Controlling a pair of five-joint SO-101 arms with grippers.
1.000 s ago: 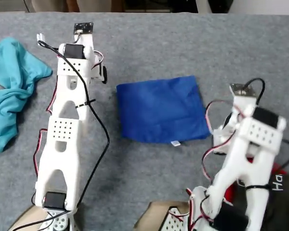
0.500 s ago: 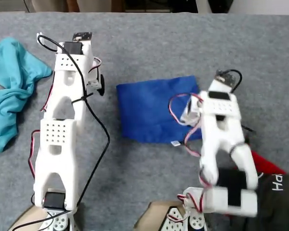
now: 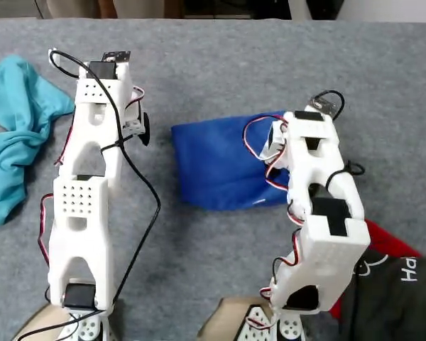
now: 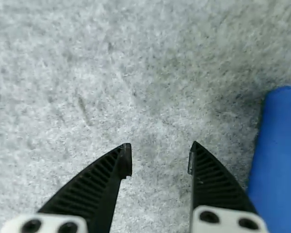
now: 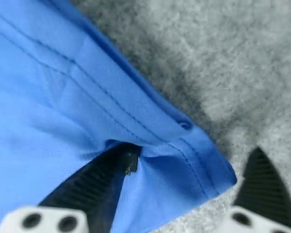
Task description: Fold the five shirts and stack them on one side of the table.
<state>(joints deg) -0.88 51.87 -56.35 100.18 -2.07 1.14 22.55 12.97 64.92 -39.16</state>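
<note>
A folded blue shirt (image 3: 220,167) lies flat in the middle of the grey table. My right gripper (image 5: 194,158) is open at the shirt's right edge. One of its fingers (image 5: 102,184) is tucked against a fold of the blue shirt (image 5: 63,97), and the other rests over bare table past the corner. My left gripper (image 4: 160,158) is open with nothing in it, low over the table just left of the blue shirt (image 4: 281,160). From above, that left gripper (image 3: 140,128) is a short gap from the shirt's left edge.
A crumpled teal shirt (image 3: 18,128) lies at the table's left edge. A red shirt (image 3: 383,245) and a black one (image 3: 397,298) are heaped at the near right corner. Cardboard (image 3: 231,320) shows at the near edge between the arm bases.
The right arm has swung left from beside the blue shirt until it is over the shirt's right edge. The left arm has shifted slightly left and toward the near edge.
</note>
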